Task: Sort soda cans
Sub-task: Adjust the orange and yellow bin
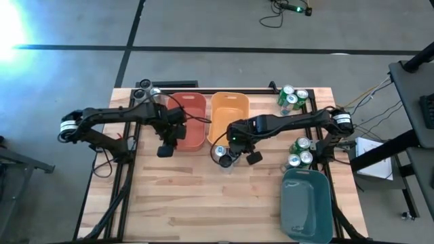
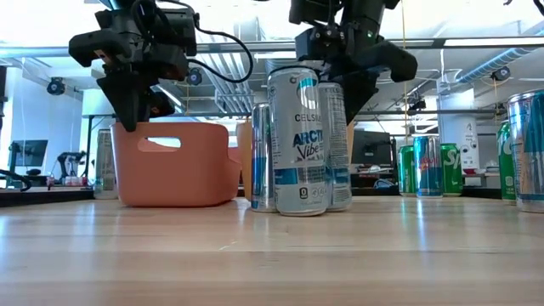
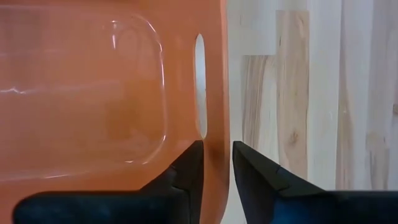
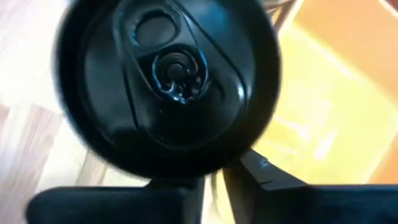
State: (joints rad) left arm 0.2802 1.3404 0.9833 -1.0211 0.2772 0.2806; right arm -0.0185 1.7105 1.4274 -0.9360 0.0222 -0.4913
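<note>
The right gripper [image 1: 239, 157] reaches down over the blue cans [image 1: 222, 154] near the surface's middle; its jaws are apart. The left gripper [image 3: 217, 163] straddles the red bin's [image 3: 112, 93] wall, jaws spread. Green cans [image 1: 291, 97] stand at the far right corner.

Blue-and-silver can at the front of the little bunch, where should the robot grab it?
Probably its upper body, just under the black top, coming straight down from above. The blue-and-silver can stands upright, and the neighbour cans crowd close behind it, so only its top part is free. The right gripper hangs over that bunch.
</note>
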